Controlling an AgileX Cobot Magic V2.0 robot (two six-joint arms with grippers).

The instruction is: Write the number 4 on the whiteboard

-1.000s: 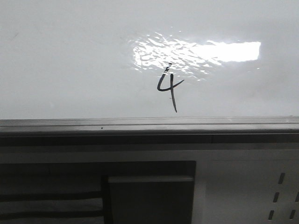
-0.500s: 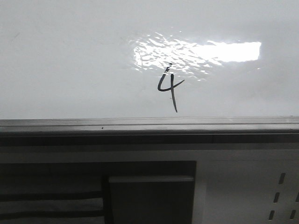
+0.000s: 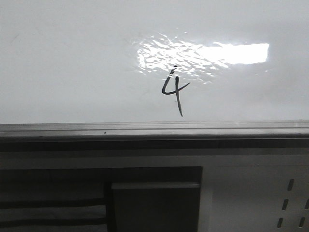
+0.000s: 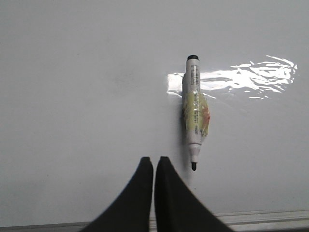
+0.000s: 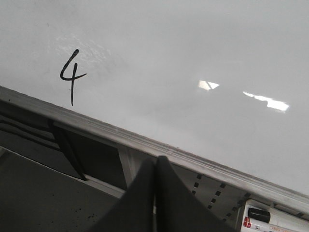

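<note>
On my left wrist camera the left gripper (image 4: 154,166) has its two dark fingers pressed together, holding nothing. Just beside the fingertips, lying flat on the whiteboard (image 4: 72,96), is an uncapped marker (image 4: 194,116); its dark tip points back toward the gripper and sits apart from the fingers, and a yellowish patch of tape wraps its white barrel. The marker's far end reaches into the strip of light glare (image 4: 241,77) on the board.

On my right wrist camera the right gripper (image 5: 155,166) is likewise closed, with nothing between the fingers, and it hangs off the board, over the grey edge rail (image 5: 145,142). Another marker (image 5: 270,217) lies beyond the rail, at the corner of that view.

The number 4 (image 3: 175,92) stands on the whiteboard just above the rail and just under the glare; its long slanted stem ends short of the rail.
</note>
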